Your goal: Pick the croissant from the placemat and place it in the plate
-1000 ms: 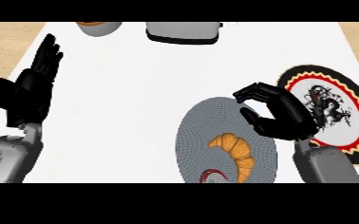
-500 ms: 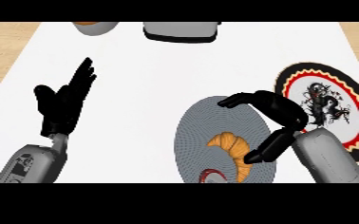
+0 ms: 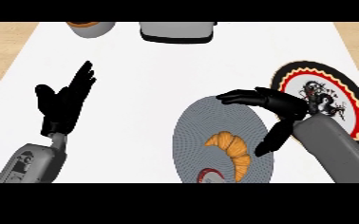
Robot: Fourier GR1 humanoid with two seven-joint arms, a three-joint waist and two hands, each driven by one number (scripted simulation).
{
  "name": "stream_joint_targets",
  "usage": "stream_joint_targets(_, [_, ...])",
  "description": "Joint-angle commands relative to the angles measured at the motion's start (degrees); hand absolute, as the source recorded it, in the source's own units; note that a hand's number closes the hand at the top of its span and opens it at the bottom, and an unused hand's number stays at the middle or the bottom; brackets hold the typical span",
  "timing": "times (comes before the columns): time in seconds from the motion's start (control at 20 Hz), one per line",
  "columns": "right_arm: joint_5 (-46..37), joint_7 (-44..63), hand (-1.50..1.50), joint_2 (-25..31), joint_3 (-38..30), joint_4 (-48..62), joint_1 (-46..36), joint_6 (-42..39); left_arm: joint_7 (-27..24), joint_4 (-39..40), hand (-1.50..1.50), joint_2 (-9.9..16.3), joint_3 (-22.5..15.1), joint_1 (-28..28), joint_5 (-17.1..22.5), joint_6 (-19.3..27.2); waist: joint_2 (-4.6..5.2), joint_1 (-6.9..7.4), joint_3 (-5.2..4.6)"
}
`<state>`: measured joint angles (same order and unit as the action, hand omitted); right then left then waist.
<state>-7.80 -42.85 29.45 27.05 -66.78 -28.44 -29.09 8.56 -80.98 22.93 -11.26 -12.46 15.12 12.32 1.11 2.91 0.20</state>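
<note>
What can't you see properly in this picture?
- Head view: the placemat's near rim, cut by the lower edge.
- The plate's right side, cut by the picture's edge; the right hand and forearm cover part.
- The two things at the counter's far edge, cut off on top.

Golden-brown croissant (image 3: 231, 148) on a grey, finely lined placemat (image 3: 203, 123); the plate (image 3: 319, 95) is black, red-ringed, cream-scalloped, on a white counter (image 3: 161, 76); both hands black.
</note>
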Motion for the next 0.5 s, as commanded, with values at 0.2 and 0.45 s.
stream_joint_targets(0.2, [-10.4, -16.3, -1.50, 3.6, 8.8, 8.1, -5.5, -1.9, -2.3, -0.3, 0.00, -0.2, 0.5, 3.8, -0.6, -1.2, -0.75, -0.93, -0.12])
stream_joint_targets(0.45, [-16.6, -15.4, -1.50, -0.3, 14.8, 12.5, -8.5, 3.3, -1.0, 3.7, 0.00, -1.3, 2.0, -0.1, -0.8, -1.4, -0.73, -1.86, -0.16])
